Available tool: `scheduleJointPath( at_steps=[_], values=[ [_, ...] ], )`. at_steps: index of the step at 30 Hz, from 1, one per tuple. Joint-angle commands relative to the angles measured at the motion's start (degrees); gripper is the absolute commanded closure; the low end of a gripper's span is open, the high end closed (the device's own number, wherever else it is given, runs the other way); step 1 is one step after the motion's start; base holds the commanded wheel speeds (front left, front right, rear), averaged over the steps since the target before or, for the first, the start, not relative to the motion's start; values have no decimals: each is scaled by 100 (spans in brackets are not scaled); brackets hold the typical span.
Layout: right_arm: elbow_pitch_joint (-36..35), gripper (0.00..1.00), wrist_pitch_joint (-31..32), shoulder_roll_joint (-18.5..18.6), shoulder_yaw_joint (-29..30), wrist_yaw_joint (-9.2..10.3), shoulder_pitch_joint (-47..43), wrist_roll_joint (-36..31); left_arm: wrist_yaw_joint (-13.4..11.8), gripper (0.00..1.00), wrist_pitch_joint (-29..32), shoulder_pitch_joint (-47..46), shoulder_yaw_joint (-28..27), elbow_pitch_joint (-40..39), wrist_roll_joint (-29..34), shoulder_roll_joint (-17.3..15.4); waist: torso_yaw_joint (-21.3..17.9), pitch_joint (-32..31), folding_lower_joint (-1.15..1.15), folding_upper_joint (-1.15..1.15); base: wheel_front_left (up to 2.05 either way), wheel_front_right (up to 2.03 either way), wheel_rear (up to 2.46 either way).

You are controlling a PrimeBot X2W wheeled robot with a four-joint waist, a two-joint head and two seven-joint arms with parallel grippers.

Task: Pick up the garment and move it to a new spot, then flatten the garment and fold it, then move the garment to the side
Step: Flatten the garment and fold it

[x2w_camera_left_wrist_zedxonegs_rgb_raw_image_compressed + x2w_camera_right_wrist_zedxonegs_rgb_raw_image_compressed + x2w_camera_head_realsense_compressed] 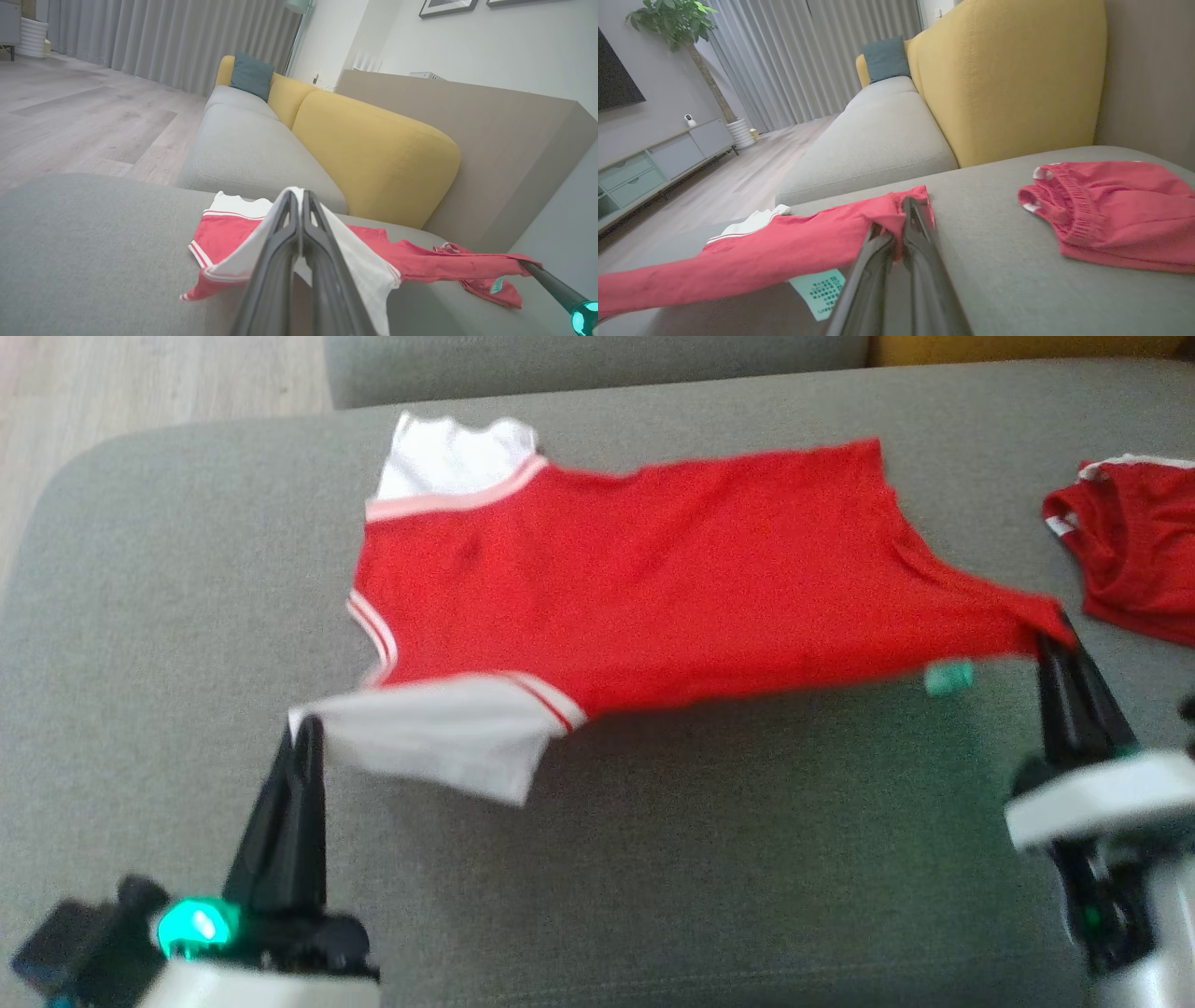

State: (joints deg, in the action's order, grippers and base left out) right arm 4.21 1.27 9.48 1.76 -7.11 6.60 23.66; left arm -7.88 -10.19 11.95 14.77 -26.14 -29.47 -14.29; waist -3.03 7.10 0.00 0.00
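A red T-shirt with white sleeves [635, 588] is stretched sideways over the wide grey fabric sofa cushion [653, 859]. Its long axis runs across the cushion, with the sleeves and neck end at the robot's left and the hem at the right. The left tool [303, 733] is clenched on the tip of the near white sleeve. The right tool [1055, 635] is pinched on the near hem corner. This near edge hangs raised, with its shadow on the cushion below.

Bare cushion lies open between the shirt and the cushion's near edge. At the cushion's right end lie crumpled red shorts with white trim [1139, 560], close to the hem. The right wrist view shows print on a pale green label [819, 291] under the hem. The left wrist view shows the yellow padded backrest [373, 158] behind the cushion and the wooden floor [84, 116] beyond its left end.
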Motion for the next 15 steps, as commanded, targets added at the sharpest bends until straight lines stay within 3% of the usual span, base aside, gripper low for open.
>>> scheduleJointPath(
  at_steps=[1,4,7,15],
  values=[
    [-537,100,194,-21,43,-37,-191,-104,-55,100,-43,-44,-146,-361,89,-86,-20,-78,0,0,0,0,0],
    [-1279,100,664,-224,237,-37,-876,-239,-153,100,25,327,-34,-648,146,-91,-2,-123,0,0,0,0,0],
    [-1568,100,965,-416,315,-37,-1275,-254,-203,100,103,538,58,-678,87,-54,5,-111,0,0,0,0,0],
    [-959,100,1019,-606,173,-37,-1291,-227,-65,100,24,453,282,-66,-35,91,29,74,0,0,0,0,0]
  ],
)
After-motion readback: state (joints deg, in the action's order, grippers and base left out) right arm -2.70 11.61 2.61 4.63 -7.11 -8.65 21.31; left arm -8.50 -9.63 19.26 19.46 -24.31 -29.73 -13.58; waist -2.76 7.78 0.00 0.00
